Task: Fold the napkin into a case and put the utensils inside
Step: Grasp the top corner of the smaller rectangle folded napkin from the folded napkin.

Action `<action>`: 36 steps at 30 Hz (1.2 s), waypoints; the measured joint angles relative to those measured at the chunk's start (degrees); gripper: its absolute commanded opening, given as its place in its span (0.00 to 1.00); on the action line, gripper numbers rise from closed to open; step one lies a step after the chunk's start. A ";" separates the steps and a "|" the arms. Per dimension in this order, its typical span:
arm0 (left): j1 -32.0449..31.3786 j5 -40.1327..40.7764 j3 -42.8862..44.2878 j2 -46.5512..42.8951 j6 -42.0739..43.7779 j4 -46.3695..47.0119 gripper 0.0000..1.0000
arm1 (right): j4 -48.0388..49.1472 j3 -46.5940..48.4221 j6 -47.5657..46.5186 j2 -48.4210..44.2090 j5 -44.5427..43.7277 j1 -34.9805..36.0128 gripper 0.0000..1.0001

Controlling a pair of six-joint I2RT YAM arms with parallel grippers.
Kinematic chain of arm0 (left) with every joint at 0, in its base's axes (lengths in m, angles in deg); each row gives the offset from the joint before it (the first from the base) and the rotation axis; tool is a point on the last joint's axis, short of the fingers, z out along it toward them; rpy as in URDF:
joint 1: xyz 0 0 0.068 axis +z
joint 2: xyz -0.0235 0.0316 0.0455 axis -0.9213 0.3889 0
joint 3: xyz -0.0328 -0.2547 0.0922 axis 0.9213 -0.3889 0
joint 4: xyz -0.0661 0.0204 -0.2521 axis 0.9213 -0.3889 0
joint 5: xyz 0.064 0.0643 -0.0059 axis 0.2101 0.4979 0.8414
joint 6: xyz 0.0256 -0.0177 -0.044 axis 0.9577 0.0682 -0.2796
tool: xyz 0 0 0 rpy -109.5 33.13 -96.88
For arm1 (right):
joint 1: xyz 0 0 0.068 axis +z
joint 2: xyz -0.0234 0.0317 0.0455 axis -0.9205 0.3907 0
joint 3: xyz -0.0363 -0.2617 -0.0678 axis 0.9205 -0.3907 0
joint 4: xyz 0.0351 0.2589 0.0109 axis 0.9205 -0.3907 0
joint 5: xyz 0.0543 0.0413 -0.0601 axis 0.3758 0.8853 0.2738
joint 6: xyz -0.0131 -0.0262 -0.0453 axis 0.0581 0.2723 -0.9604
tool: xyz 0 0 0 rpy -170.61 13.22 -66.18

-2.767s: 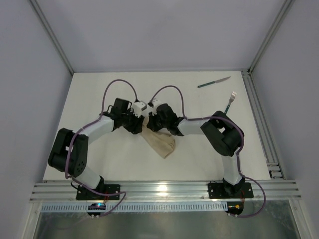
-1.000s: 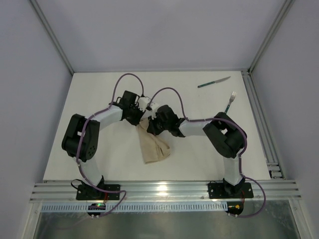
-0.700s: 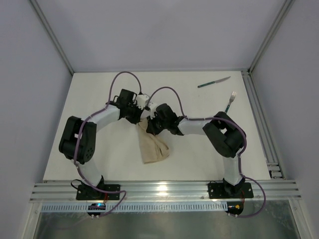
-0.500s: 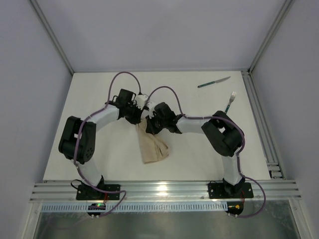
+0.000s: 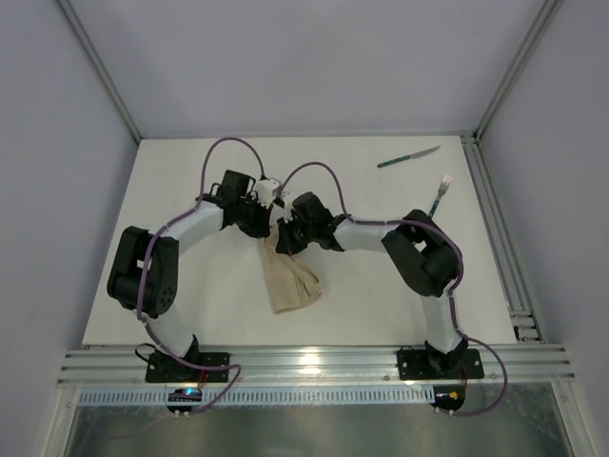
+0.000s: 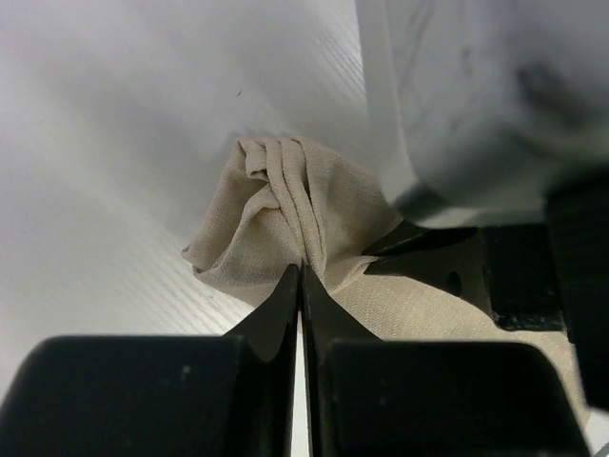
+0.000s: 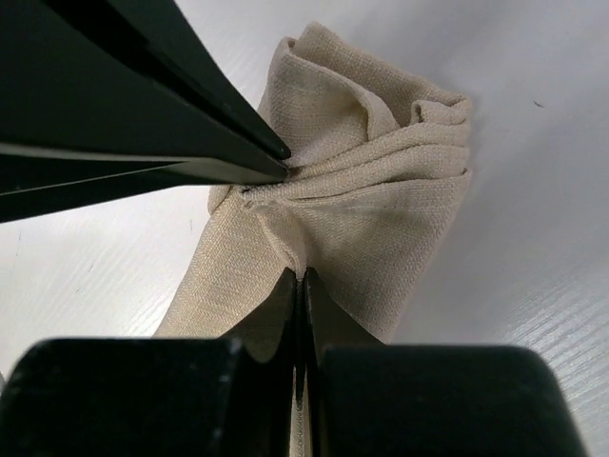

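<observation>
Two grippers pinching one gathered napkin end

My left gripper (image 6: 301,273) has its fingers closed down to a hairline on a pleated fold of the napkin (image 6: 285,200). My right gripper (image 7: 302,278) is likewise pressed tight on the same bunched end. Its tips sit just beside the left ones, which enter its camera from 10 o'clock. From above, the pinch sits near the centre of the table (image 5: 190,286). The napkin trails from it toward 6 o'clock, narrow and lying flat. The knife (image 5: 407,158) lies at 1 o'clock on the table and the fork (image 5: 439,196) at 2 o'clock near the right rail, apart from each other and well apart from the napkin.
</observation>
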 measured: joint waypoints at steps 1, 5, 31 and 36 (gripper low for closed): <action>0.09 -0.31 0.00 0.00 -0.31 0.00 0.00 | 0.00 0.00 0.66 0.09 -0.09 0.00 0.04; 0.50 -1.25 0.00 0.00 -1.14 0.09 0.00 | -0.11 0.70 3.19 0.76 -0.24 -0.07 0.04; 0.46 -2.14 3.52 3.87 1.27 -2.12 0.00 | 7.74 -2.84 9.92 -0.61 3.41 -2.56 0.34; 1.07 -2.10 3.52 4.28 0.92 -2.05 0.00 | 8.28 -1.11 10.60 0.44 3.43 -2.69 0.34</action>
